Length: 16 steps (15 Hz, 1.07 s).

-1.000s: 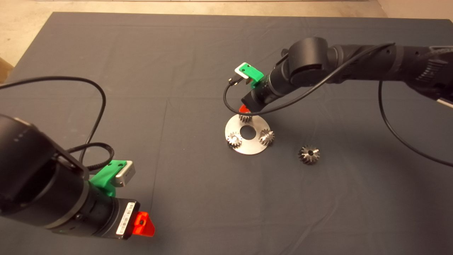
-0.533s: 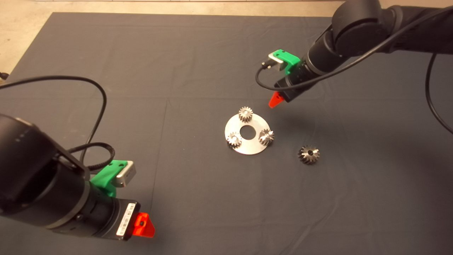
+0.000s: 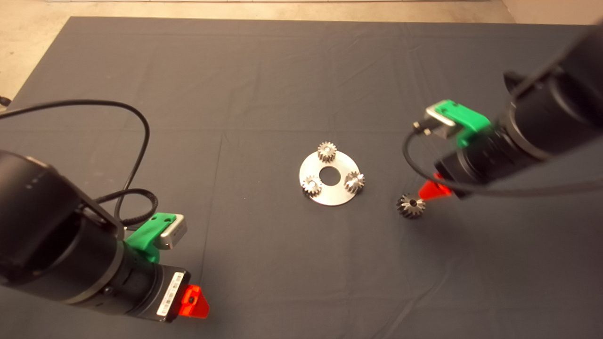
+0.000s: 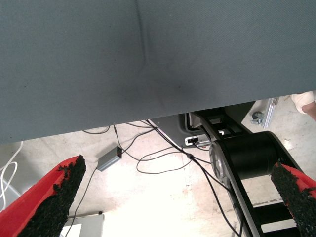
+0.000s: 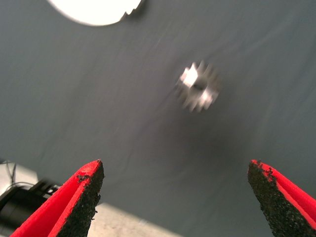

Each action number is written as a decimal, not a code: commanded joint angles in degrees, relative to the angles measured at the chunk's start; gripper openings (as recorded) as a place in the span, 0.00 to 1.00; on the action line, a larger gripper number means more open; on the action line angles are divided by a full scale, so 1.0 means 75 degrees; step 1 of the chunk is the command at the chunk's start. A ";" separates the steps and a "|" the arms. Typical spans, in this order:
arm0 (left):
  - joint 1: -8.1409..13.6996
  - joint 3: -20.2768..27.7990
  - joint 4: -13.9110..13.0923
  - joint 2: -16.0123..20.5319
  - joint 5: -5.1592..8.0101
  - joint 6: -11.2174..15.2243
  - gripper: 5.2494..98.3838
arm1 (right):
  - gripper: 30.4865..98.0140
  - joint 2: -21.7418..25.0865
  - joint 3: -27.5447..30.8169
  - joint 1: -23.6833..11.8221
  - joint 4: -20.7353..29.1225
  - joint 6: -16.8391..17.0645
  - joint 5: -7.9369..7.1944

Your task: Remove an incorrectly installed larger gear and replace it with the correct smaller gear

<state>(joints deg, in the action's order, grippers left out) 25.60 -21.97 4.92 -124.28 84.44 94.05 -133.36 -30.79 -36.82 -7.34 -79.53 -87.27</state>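
Observation:
A round steel plate (image 3: 330, 196) lies mid-mat with three small gears standing on it. The smaller gear (image 3: 326, 151), grey with short teeth, sits at the plate's far edge. The larger gear (image 3: 411, 205), with flared teeth, lies loose on the mat to the plate's right. My right gripper (image 3: 433, 189) hangs just right of this gear, above the mat. In the right wrist view the right gripper (image 5: 175, 165) is open and empty, with the larger gear (image 5: 199, 89) blurred beyond the fingers. My left gripper (image 3: 193, 301) waits at the lower left, open (image 4: 177, 163).
Two shiny small gears (image 3: 312, 185) (image 3: 354, 181) occupy the plate's near positions around its centre hole. The left wrist view shows the mat's edge (image 4: 148, 118), then floor with cables and the robot's base (image 4: 247, 163).
My right gripper has let go of the smaller gear on the plate's far edge, lifted away, and swung right and nearer, ending beside the larger gear. The left arm has barely shifted.

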 commanded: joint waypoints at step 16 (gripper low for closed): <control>0.0114 0.0095 -0.0118 0.0006 -0.0232 -0.0048 0.99 | 0.70 0.0724 0.1483 -0.0435 0.0452 -0.1794 -0.0259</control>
<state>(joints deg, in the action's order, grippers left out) 25.62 -21.97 4.95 -124.20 82.60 93.77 -127.78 -19.96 -39.05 -5.62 -92.48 -87.87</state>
